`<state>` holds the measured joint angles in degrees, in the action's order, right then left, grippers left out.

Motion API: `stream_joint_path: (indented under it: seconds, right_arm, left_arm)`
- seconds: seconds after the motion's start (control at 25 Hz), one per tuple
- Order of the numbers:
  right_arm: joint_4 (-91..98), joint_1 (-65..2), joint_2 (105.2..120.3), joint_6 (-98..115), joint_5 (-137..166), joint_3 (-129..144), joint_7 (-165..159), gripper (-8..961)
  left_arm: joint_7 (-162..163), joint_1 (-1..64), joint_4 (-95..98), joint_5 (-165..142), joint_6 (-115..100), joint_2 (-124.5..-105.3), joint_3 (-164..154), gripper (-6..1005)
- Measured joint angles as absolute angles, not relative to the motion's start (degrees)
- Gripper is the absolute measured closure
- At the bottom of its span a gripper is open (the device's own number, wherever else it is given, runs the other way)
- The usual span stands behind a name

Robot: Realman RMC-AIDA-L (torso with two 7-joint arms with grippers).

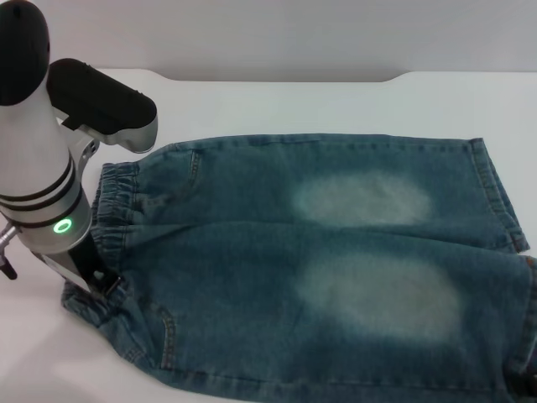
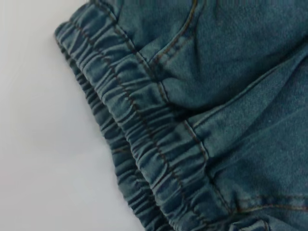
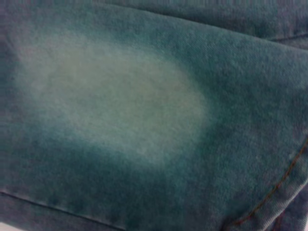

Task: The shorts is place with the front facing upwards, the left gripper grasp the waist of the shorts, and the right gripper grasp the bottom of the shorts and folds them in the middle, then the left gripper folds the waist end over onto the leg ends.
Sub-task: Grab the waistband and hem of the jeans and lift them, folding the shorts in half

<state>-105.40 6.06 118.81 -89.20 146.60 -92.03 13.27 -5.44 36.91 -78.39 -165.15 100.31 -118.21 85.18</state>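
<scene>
Blue denim shorts (image 1: 319,269) lie flat on the white table, front up, with a pale faded patch on each leg. The puckered elastic waist (image 1: 117,201) is at the left, and it fills the left wrist view (image 2: 144,139). The leg ends (image 1: 497,193) are at the right. My left gripper (image 1: 99,281), a black claw under the arm with the green ring, is down at the near end of the waist. A dark shape at the near leg's hem (image 1: 524,378) looks like the tip of my right gripper. The right wrist view shows a faded patch (image 3: 110,101) close up.
The white table (image 1: 336,101) shows bare behind the shorts and at the near left (image 1: 50,361). Its back edge runs along the top of the head view. The left arm's grey wrist camera housing (image 1: 105,105) hangs over the far left corner of the waist.
</scene>
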Motion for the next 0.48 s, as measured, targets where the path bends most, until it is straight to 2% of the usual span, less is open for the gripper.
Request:
stream_joint_path:
  seconds: [0.48]
  right_arm:
    - [-112.58, 5.41, 118.82, -87.32, 146.32, -93.25, 13.52, 932]
  left_arm:
    - [-4.69, 34.80, -84.03, -165.48, 96.92, -117.97, 86.94, 877]
